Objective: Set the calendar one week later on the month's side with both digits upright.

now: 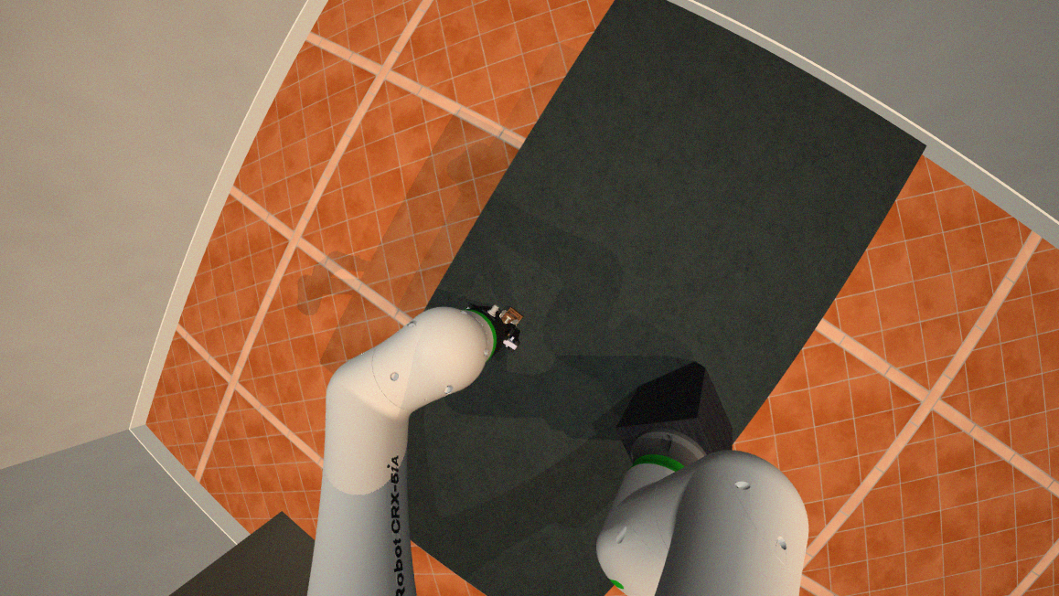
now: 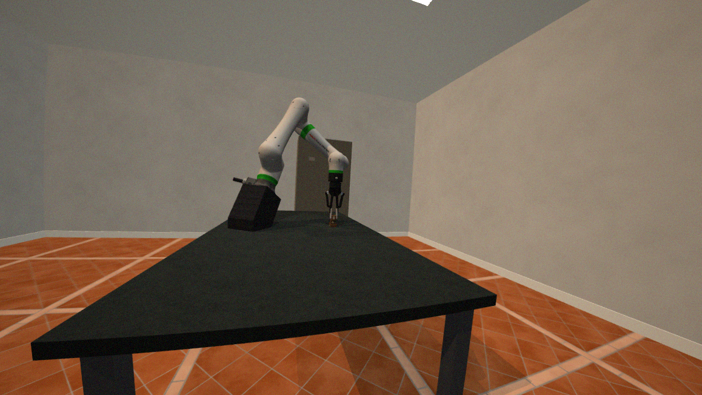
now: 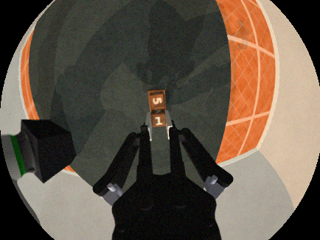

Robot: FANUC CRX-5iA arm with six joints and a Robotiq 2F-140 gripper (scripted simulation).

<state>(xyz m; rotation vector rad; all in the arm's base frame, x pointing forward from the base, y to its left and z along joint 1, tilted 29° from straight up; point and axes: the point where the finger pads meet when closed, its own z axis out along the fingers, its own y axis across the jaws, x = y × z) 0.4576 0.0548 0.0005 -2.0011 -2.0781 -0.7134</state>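
The gripper (image 3: 159, 132) points down at the dark table (image 3: 98, 58), its fingers partly closed with the cube marked 1 (image 3: 158, 120) between their tips. Just beyond that cube sits the cube marked 5 (image 3: 156, 101), touching it.
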